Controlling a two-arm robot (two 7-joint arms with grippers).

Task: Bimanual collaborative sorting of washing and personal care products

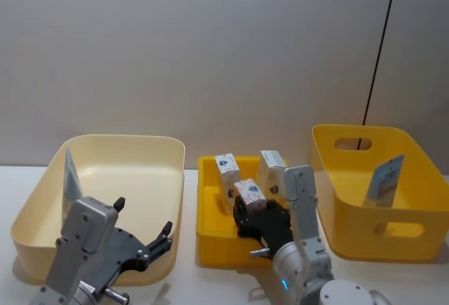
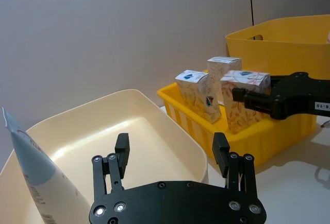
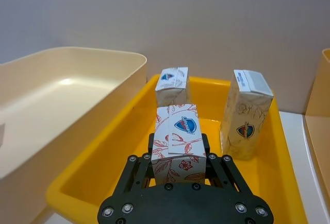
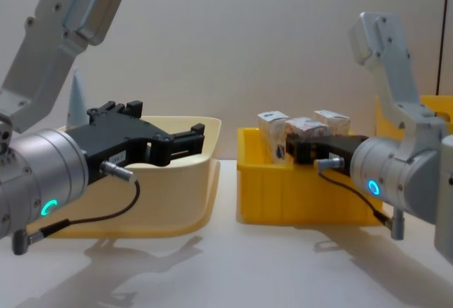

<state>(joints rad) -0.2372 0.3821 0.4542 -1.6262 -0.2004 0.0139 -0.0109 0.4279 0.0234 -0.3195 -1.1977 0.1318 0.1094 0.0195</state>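
Right gripper (image 3: 177,154) fingers (image 3: 152,142) clamp carton (image 3: 178,134), base hidden.

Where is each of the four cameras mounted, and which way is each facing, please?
Head view: high, looking down on three bins; both arms at bottom.
Chest view: low, looking across the table; left end effector open over the cream bin.
Left wrist view: behind its own open fingers, facing the bins.
Right wrist view: behind the right end effector, shut on a white carton.
Shared: that carton in the small yellow bin.

Grey arms, black screw-studded grippers
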